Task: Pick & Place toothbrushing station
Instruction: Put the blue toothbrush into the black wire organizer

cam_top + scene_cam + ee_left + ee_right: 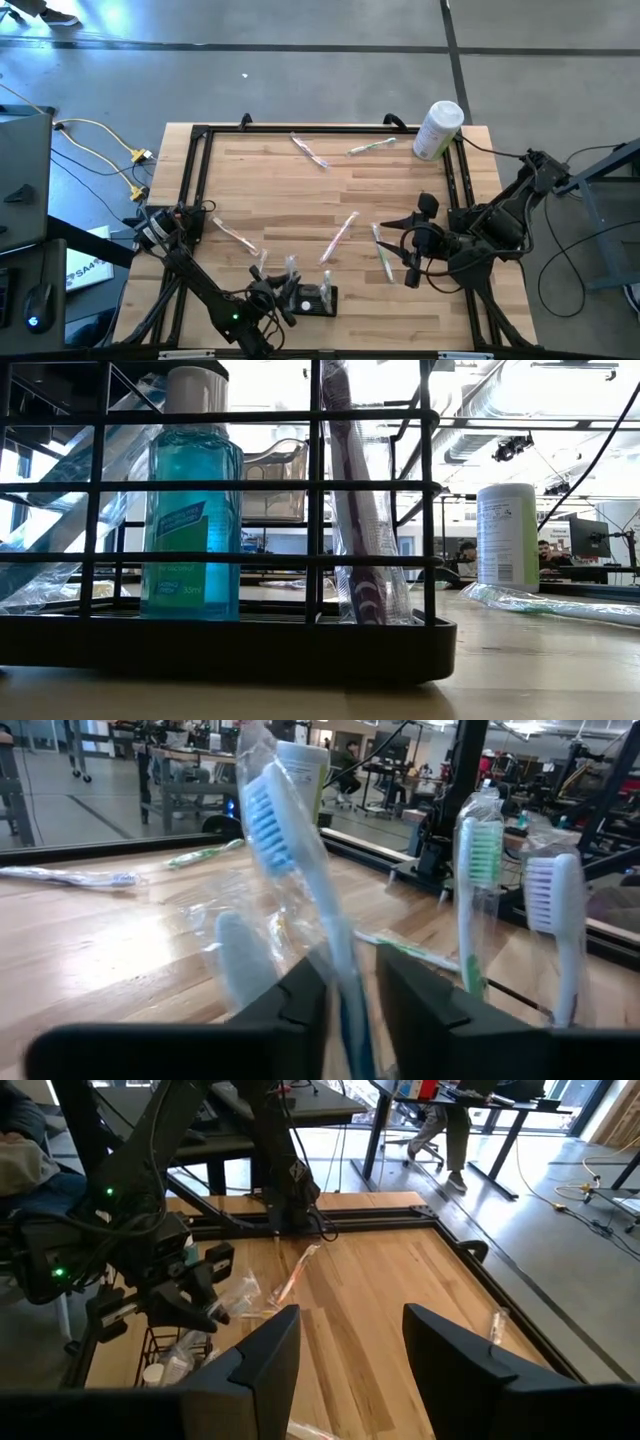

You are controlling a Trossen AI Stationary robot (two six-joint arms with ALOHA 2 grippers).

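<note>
- The station [312, 299], a black wire holder, sits at the table's [300, 190] near edge, holding a blue mouthwash bottle [190, 510] and wrapped toothbrushes.
- The left gripper [350, 1005] is over the station, its fingers [300, 1010] either side of a blue-bristled wrapped toothbrush [290, 870]; whether they grip it I cannot tell.
- The right gripper [412, 250] hangs open, holding nothing, over the table's right part.
- A white canister [437, 130] stands at the far right corner.

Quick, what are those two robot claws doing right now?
Left tool: opening around a wrapped blue-bristled toothbrush.
Right tool: open, holding nothing.
</note>
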